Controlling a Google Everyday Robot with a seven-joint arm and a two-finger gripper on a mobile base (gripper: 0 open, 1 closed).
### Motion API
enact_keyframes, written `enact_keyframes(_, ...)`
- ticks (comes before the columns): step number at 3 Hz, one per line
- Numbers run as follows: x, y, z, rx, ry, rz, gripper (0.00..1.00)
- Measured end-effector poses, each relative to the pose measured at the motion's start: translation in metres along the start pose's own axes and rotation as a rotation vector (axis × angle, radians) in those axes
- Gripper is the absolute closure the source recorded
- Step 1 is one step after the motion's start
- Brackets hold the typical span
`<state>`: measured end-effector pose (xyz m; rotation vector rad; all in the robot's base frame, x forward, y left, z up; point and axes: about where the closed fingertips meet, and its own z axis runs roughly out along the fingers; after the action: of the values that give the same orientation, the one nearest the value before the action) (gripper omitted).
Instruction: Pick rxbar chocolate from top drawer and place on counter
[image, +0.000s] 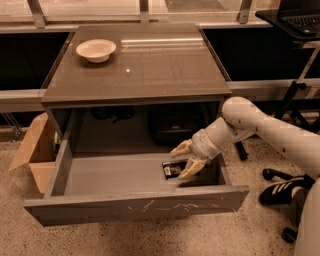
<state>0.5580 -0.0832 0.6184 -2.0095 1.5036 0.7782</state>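
Observation:
The top drawer (135, 204) is pulled out, its scratched grey front facing me. The rxbar chocolate (171, 170), a small black bar with white markings, lies flat on the drawer floor at the right. My gripper (186, 160) reaches in from the right and sits low over the bar's right end, its tan fingers spread open on either side of it, one finger (180, 148) behind and one (191, 169) in front. The bar still rests on the floor. The counter (137, 62) is the glossy brown-grey top above the drawer.
A white bowl (96, 50) stands at the counter's back left. A tan cardboard box (35, 150) sits on the floor left of the drawer. A large black object (172, 125) sits under the counter in the back of the drawer. A person's shoe (282, 190) and chair legs are at the right.

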Motion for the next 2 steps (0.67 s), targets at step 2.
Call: enact_keyframes(2,0.02,0.007,0.014,-0.017,-0.019,0.026,0.14)
